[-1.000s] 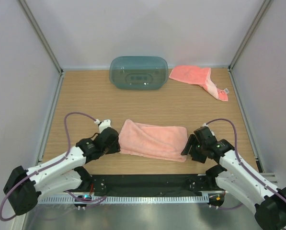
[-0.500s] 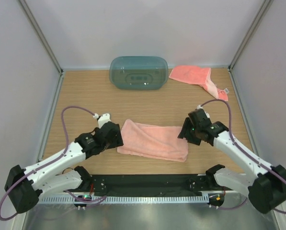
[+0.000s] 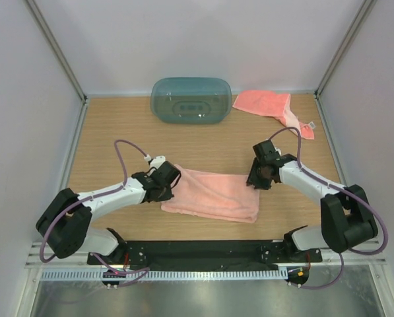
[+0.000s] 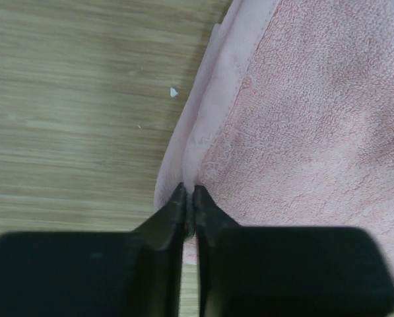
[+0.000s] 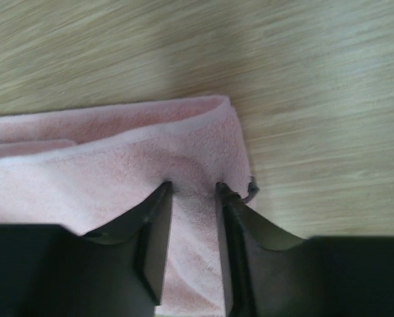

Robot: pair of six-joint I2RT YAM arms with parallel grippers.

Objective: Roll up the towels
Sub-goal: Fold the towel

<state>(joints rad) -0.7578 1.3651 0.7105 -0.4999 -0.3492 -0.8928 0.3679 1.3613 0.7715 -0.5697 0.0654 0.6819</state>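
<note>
Towels, top view: the folded towel (image 3: 213,195), salmon-pink terry, lies as a flat oblong on the wooden table (image 3: 117,132) between the two arms, towards the near edge. The second towel (image 3: 272,105) lies crumpled at the far right, white tag showing, beside the teal translucent tub (image 3: 191,100). The left gripper (image 3: 172,177) sits on the folded towel's left edge, by its near-left corner; the right gripper (image 3: 259,177) sits on its far-right corner. A second ago both grippers stood lower, at the towel's two ends and nearer the bases; both arms have since reached farther out.

Left wrist view: the left gripper (image 4: 189,205) has its fingers pressed almost together, pinching the stitched hem of the folded towel (image 4: 302,132) at its edge, with bare table (image 4: 71,99) alongside.

Right wrist view: the right gripper (image 5: 193,191) has its fingers part-way apart, tips sunk into the folded towel (image 5: 117,158) with a ridge of cloth between them. Whether they clamp it, I cannot tell.
</note>
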